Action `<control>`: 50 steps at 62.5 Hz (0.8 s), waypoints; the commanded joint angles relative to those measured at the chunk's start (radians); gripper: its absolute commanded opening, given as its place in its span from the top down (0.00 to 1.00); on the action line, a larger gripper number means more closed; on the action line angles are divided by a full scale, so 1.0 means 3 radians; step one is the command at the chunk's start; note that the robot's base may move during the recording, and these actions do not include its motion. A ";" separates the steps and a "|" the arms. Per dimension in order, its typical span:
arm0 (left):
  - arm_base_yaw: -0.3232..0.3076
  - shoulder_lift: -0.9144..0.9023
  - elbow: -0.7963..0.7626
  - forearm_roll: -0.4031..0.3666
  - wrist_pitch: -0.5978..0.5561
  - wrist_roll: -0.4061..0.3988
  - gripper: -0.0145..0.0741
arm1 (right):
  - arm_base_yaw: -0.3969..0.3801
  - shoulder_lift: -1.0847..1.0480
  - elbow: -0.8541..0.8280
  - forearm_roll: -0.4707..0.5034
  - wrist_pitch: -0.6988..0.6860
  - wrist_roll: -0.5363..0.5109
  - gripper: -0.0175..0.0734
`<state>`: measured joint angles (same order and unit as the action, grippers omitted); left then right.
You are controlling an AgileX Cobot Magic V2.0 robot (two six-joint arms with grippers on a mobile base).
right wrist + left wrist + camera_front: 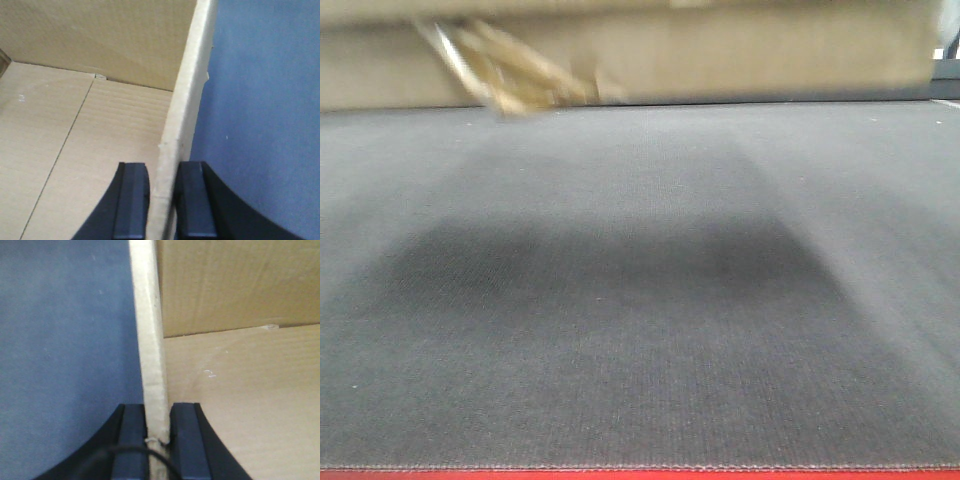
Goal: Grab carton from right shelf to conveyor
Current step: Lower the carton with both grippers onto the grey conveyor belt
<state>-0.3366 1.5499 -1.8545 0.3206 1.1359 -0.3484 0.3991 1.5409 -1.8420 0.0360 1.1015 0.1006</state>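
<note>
While the front view is blurry up top, you can make out the carton (720,50) held up in the air above the conveyor (640,300), taking up almost the whole width. A twist of glossy tan tape (505,65) dangles from it toward the far left corner. I can tell from that angle that the box bottom doesn't touch the belt but hangs above it. A darker patch (620,270) lies across the middle of the belt, and the red strip (640,474) runs along the near edge.

Wrist cams are way clearer. The left gripper (159,415) is clamped on the carton's side wall (150,330), one black finger (134,440) on the outside over the belt, the other on the inside above the box floor. The wall edge stands upright between them.

Same deal on the other side: the right gripper (161,172) is pinching the opposite wall (190,90), with one finger (131,200) inside the box and its mate outside over the belt. The box is open-topped, and you can see a seam line on its bare cardboard floor (75,150).
</note>
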 commanded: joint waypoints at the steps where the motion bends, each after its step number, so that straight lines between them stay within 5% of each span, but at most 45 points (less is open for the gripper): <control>1: 0.0074 0.0178 -0.0005 0.0063 -0.0133 0.0039 0.85 | -0.0100 0.0156 -0.0017 -0.0041 -0.0145 -0.0012 0.88; 21: 0.0079 0.0762 -0.0005 0.0112 -0.0184 0.0039 0.85 | -0.0138 0.0727 -0.0017 -0.0071 -0.0217 -0.0012 0.88; 27: 0.0079 0.0870 -0.0005 0.0135 -0.0184 0.0039 0.81 | -0.0138 0.0807 -0.0017 -0.0071 -0.0226 -0.0012 0.77; 32: 0.0079 0.0890 -0.0005 0.0173 -0.0184 0.0039 0.71 | -0.0138 0.0831 -0.0017 -0.0072 -0.0226 -0.0012 0.61; 42: 0.0079 0.0890 -0.0005 0.0249 -0.0178 0.0039 0.28 | -0.0138 0.0817 -0.0017 -0.0072 -0.0210 -0.0012 0.17; 45: 0.0079 0.0877 -0.0005 0.0249 -0.0154 0.0039 0.13 | -0.0138 0.0800 -0.0017 -0.0072 -0.0203 -0.0012 0.18; 50: 0.0079 0.0840 -0.0005 0.0249 -0.0076 0.0039 0.18 | -0.0138 0.0746 -0.0017 -0.0072 -0.0203 -0.0012 0.18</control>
<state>-0.3158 1.8226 -1.8520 0.3846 1.0928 -0.3400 0.3645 1.7920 -1.8420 0.0265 1.0569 0.0980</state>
